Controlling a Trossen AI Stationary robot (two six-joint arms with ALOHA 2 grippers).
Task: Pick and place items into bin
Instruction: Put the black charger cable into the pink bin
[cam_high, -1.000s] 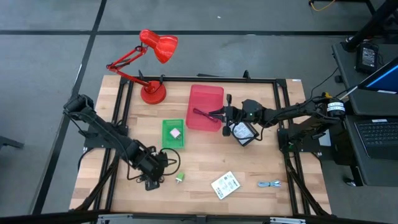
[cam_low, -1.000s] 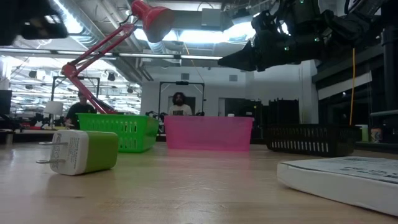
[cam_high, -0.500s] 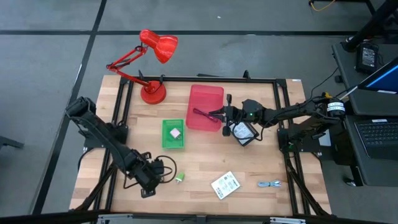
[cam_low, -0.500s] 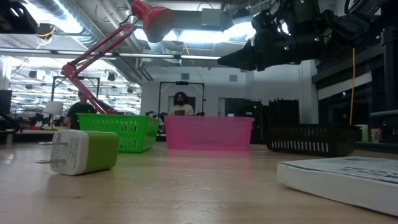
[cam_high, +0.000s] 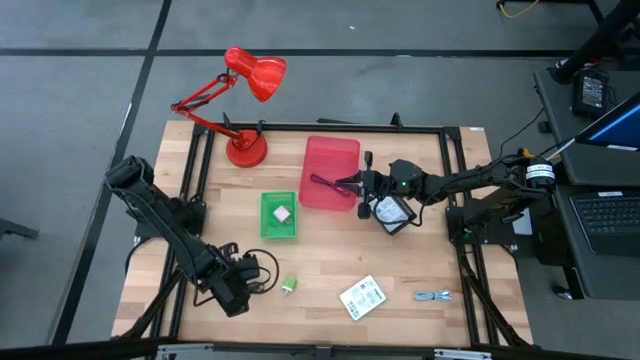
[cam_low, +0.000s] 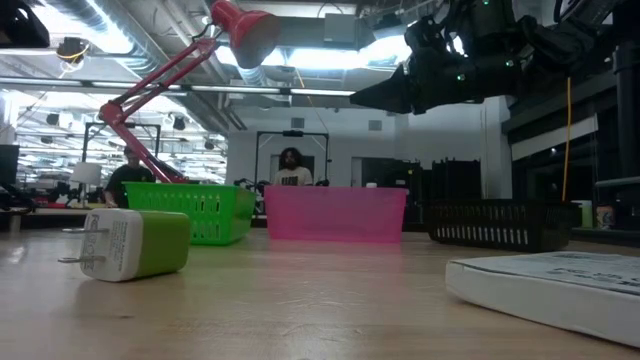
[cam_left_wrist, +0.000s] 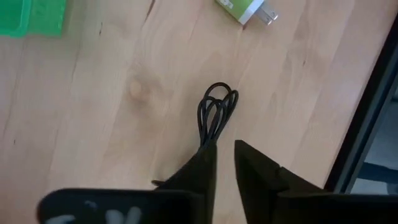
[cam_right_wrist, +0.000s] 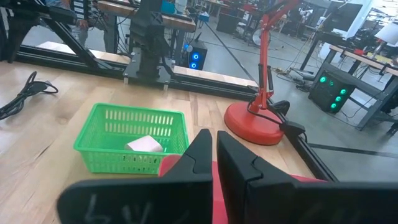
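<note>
- Wooden bench (cam_high: 320, 275), high view: left end effector (cam_high: 243, 290) is hovering at seven o'clock beside the black cable (cam_high: 262, 276); right end effector (cam_high: 352, 185) is shut and empty over the red bin (cam_high: 330, 160).
- Left wrist view: fingers (cam_left_wrist: 202, 171) are parting narrowly above that cable.
- Right wrist view: green basket (cam_right_wrist: 102, 134) is holding a white item (cam_right_wrist: 144, 144).

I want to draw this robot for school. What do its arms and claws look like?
Draw two long, thin, dark arms made of jointed segments. The left arm is plain black, ending in the left gripper: two flat, pointed black fingers. The right arm carries a white band with a dark mark and a small green light near its wrist. The right gripper has the same two black fingers.
</note>
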